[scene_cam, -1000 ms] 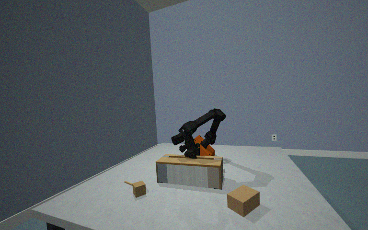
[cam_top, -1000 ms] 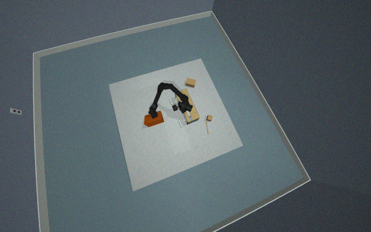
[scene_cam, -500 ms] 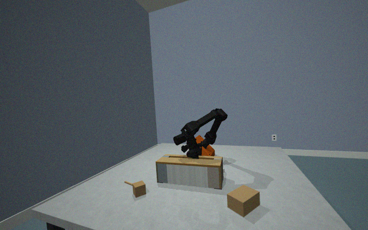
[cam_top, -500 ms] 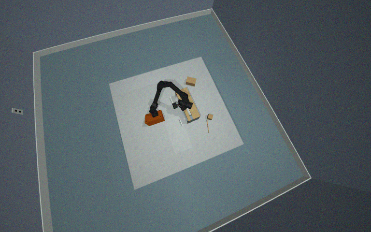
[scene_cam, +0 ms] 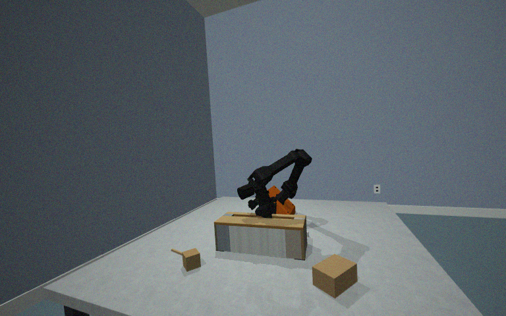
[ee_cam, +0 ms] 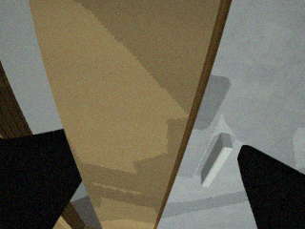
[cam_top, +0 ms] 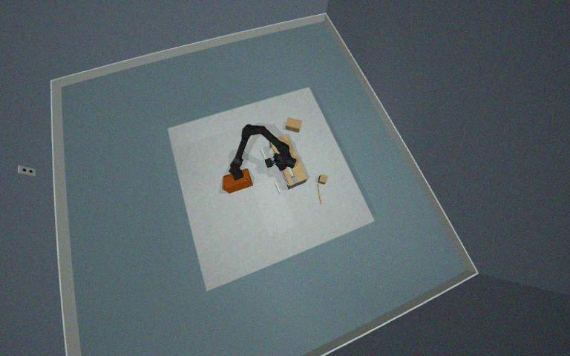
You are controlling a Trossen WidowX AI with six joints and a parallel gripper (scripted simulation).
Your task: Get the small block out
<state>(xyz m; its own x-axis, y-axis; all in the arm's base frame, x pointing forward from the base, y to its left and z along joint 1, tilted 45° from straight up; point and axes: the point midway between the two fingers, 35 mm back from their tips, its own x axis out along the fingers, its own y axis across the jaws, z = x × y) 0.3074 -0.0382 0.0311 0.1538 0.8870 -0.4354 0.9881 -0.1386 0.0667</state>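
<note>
The box has a wooden top with a long slot and a see-through side facing the exterior camera. My gripper is open and empty, low over the box's top. In the wrist view its two black fingers stand to either side of a wide wooden top strip. Part of the slot shows at the left of that view. I cannot make out the small block or the shelf in any view. The arm and the wooden top hide much of the box's inside.
A large wooden block stands near one end of the box. A small wooden cube and a thin stick lie near the other. White bars lie beside the box, on the arm-base side.
</note>
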